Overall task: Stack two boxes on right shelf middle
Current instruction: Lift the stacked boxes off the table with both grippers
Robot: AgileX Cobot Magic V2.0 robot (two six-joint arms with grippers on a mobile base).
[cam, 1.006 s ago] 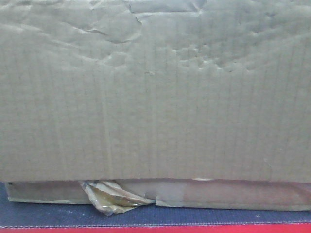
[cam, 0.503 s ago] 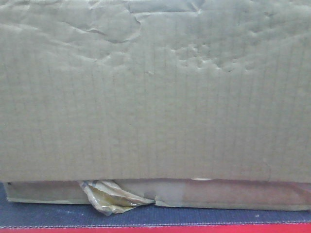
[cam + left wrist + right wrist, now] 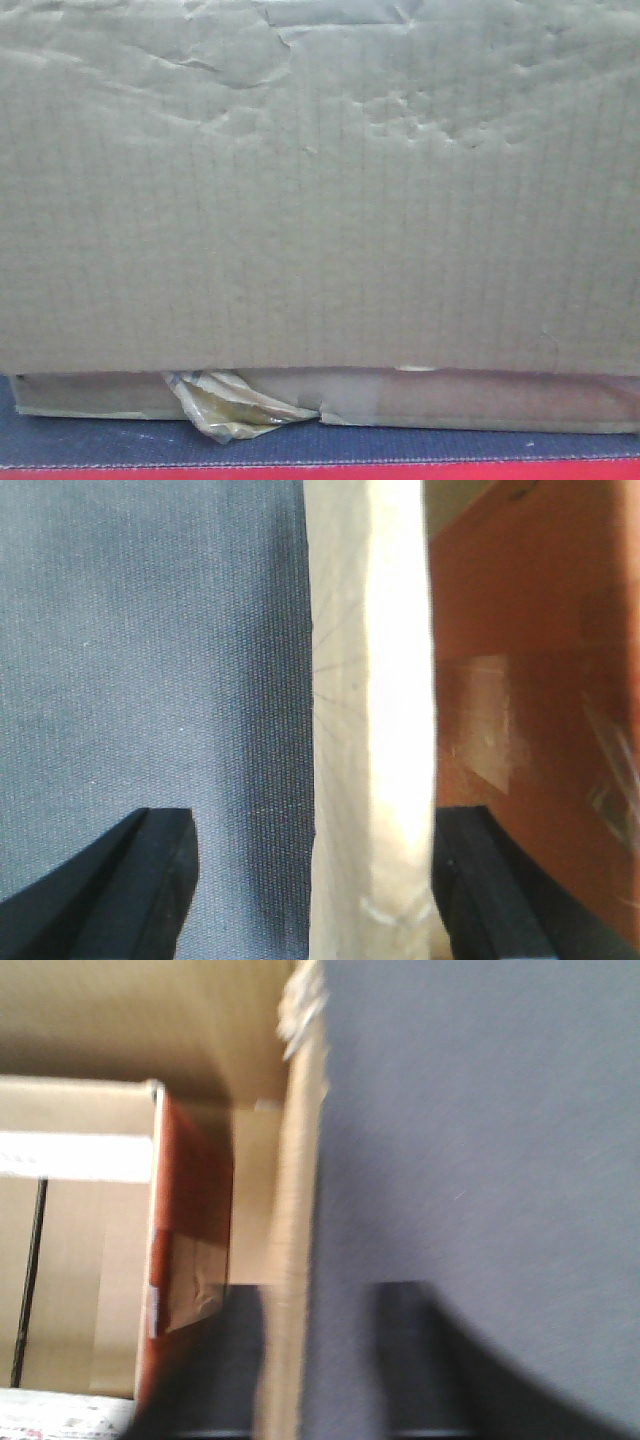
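Note:
A wrinkled brown cardboard box (image 3: 320, 200) fills the front view, with a wad of yellowish tape (image 3: 225, 405) at its bottom edge. A thin cardboard strip (image 3: 480, 400) shows under it; whether that is a second box I cannot tell. My left gripper (image 3: 315, 820) is open and straddles the box's pale wall edge (image 3: 370, 680), which lies against the right finger (image 3: 490, 890). My right gripper (image 3: 322, 1290), blurred, is open astride another box wall (image 3: 295, 1210), one finger inside and one outside. The shelf is out of view.
The box rests on a dark blue cloth (image 3: 100, 440) with a red strip (image 3: 400, 472) along its front. The same cloth lies beside the box in both wrist views. The orange-brown box interior (image 3: 530, 630) shows at the right.

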